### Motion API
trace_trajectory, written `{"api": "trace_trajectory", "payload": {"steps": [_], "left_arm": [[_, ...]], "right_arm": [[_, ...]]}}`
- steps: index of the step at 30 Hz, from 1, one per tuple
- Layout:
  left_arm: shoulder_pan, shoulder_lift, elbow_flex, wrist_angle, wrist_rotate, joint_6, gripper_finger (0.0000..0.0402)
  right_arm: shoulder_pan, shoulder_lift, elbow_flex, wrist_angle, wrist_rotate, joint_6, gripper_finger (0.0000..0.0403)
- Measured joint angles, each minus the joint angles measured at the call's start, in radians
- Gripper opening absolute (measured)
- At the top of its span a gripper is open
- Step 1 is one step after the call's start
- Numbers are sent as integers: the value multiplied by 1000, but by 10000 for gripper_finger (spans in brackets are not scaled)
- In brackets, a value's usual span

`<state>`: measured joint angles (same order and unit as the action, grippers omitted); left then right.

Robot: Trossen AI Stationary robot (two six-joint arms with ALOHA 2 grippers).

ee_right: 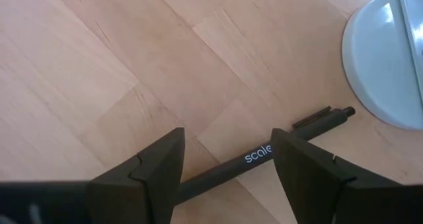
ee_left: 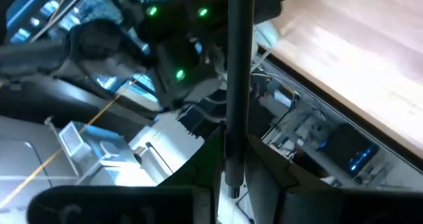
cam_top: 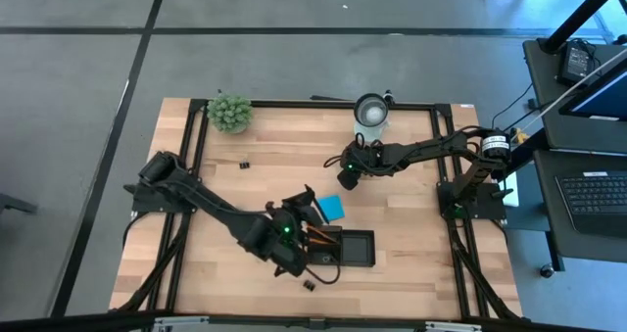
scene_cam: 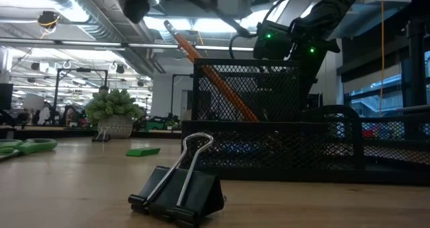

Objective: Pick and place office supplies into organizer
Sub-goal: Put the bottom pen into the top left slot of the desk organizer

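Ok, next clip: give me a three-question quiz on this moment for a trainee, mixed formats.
1. True or false: the right gripper is shut on the black pen.
2. Multiple choice: what is the left gripper holding? A) the blue note pad B) a dark pen-like stick C) the binder clip
3. Short answer: what leans up out of the organizer in the low view?

Key
1. False. Its fingers stand open, one on each side of the pen, which lies on the table near the desk lamp's base.
2. B. The stick runs up between its fingers, above the organizer.
3. An orange pencil.
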<state>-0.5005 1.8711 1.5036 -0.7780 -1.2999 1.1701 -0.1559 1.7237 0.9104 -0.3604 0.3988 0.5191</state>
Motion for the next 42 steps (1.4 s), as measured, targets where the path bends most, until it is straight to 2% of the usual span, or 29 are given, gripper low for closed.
{"api": "trace_trajectory", "payload": {"steps": [9,16,21,29,42], "left_arm": [[-4,72,0,4,-18,10,47],[-4,86,0,60,-21,188,47],[-14,86,0,150,18,299,47],[-22,87,0,205,81,336,47],[-23,101,0,202,81,318,47]], "right_arm": [[19,0,0,1,0,-1,228],[19,0,0,2,0,0,228],[19,0,0,2,0,-2,228],[19,0,0,2,0,-7,228],[19,0,0,1,0,-7,228]]}}
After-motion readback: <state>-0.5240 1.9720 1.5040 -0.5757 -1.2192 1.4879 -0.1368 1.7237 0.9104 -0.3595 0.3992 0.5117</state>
